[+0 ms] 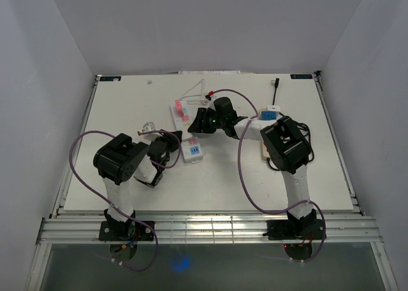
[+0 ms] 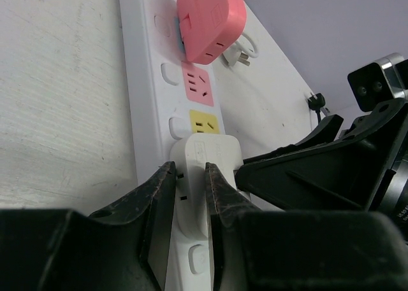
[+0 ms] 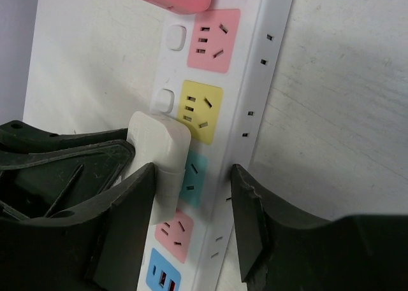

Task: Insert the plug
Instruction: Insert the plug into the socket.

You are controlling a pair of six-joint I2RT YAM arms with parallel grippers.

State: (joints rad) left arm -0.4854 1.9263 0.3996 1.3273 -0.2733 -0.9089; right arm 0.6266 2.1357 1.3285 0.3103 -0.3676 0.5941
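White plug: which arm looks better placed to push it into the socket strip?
Left. The left claw is shut on the white plug at the power strip, beside the yellow socket. The right claw only straddles the strip, holding no plug.

White rectangular tabletop (image 1: 255,183) boxed in by plain pale walls
A smooth pale grey back wall (image 1: 204,23) rises behind the table's far edge, while a matching left wall (image 1: 32,113) and right wall (image 1: 376,113) slant in along its sides; silver ribbed metal rails (image 1: 210,227) run across the near edge, thin metal strips frame the other sides, and below the rails lies a glossy grey-green floor strip (image 1: 255,265) with a small blue glint (image 1: 180,263); the light is even and soft, and up close the tabletop shows a faintly streaked matt surface
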